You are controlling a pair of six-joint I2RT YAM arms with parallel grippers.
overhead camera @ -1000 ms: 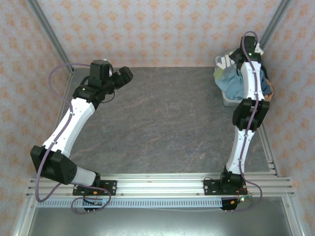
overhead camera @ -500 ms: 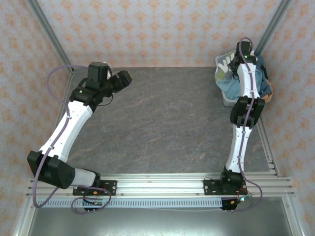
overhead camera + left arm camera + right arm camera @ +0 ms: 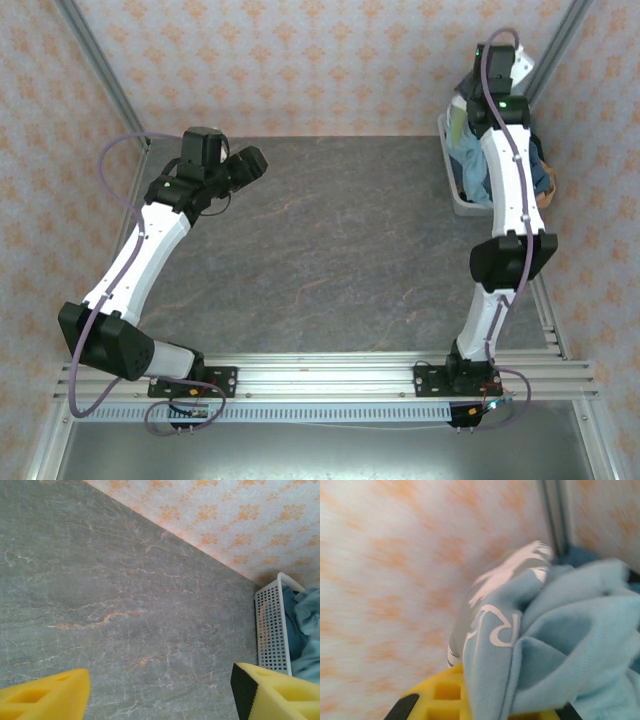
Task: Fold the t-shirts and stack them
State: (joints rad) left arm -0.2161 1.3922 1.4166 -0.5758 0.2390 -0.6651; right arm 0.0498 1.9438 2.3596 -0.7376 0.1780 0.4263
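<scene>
Raising the long white right arm [image 3: 505, 200] high above the white perforated plastic laundry basket [image 3: 458, 205] after dipping into it a second ago; pulling out the light sky-blue, white-lettered cloth t-shirt [image 3: 560, 645], yellow-fingered right gripper [image 3: 485, 707] newly clamped on it, probably for folding. Holding the bent left arm [image 3: 150, 240] well left of the basket, left gripper [image 3: 160, 695] gaping, empty.
</scene>
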